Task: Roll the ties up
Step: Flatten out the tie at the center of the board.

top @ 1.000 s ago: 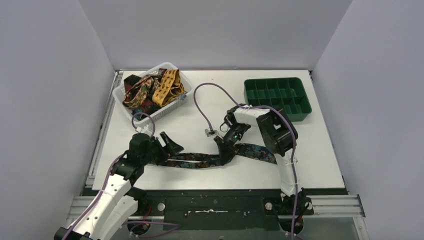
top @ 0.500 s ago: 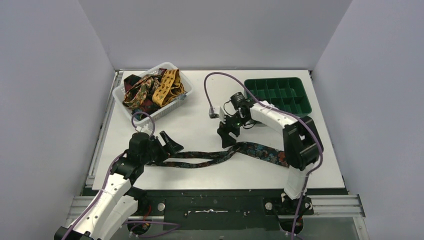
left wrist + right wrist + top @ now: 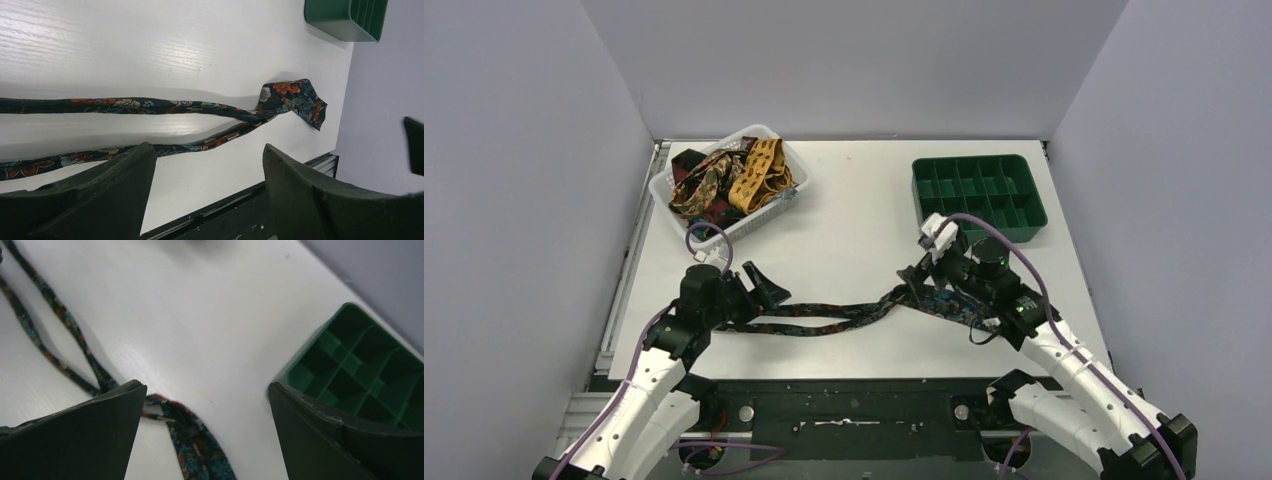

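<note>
A dark floral tie [image 3: 844, 315] lies folded in two thin strands across the near table, and its wide end [image 3: 292, 97] points right. My left gripper [image 3: 759, 298] stands open at the strands' left end. In the left wrist view the lower strand [image 3: 190, 147] passes behind one of its fingers [image 3: 100, 190], with nothing between the jaws of that gripper [image 3: 206, 150]. My right gripper [image 3: 916, 283] hovers open over the tie's wide part [image 3: 200, 445], holding nothing, as the right wrist view of the gripper [image 3: 206, 386] shows. More ties [image 3: 734, 180], mustard-yellow, dark red and brown, sit heaped in a basket.
The white basket [image 3: 664, 195] stands at the back left. A green compartment tray [image 3: 979, 190] stands at the back right, close to the right gripper, and shows in both wrist views: tray [image 3: 360, 375], tray [image 3: 345, 20]. Purple cables loop along both arms.
The right gripper let go of the tie's middle and opened wide. Its arm swung back, then right over the wide end. The left arm stayed still.
</note>
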